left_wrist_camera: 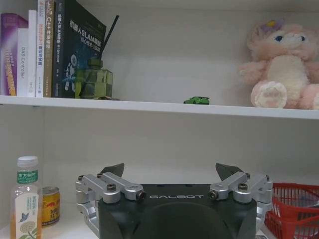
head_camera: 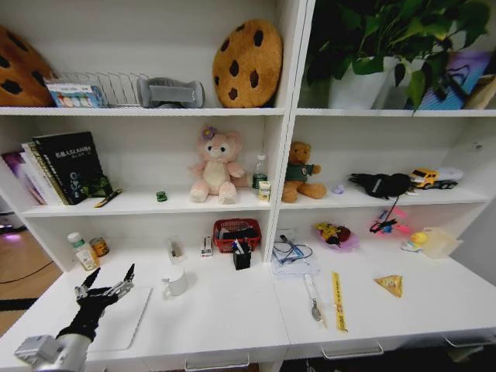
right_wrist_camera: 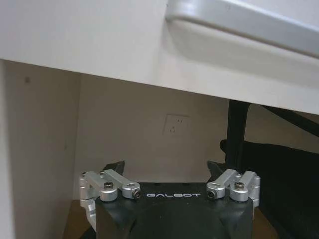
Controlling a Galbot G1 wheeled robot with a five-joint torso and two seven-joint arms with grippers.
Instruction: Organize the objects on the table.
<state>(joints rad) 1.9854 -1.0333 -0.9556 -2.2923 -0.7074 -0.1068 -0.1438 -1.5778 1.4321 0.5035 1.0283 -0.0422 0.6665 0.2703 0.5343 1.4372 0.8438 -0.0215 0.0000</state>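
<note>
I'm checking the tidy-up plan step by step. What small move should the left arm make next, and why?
Probably lower the left gripper toward the silver-white laptop beneath it. The gripper hangs open over the laptop at the table's left end, holding nothing, while the right gripper is moving under the table's edge.

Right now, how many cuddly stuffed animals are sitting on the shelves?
2. A pink plush bunny sits on the middle shelf's left section, right of the tiny green toy car. A brown teddy bear sits just past the divider in the right section. Others may be hidden.
</note>
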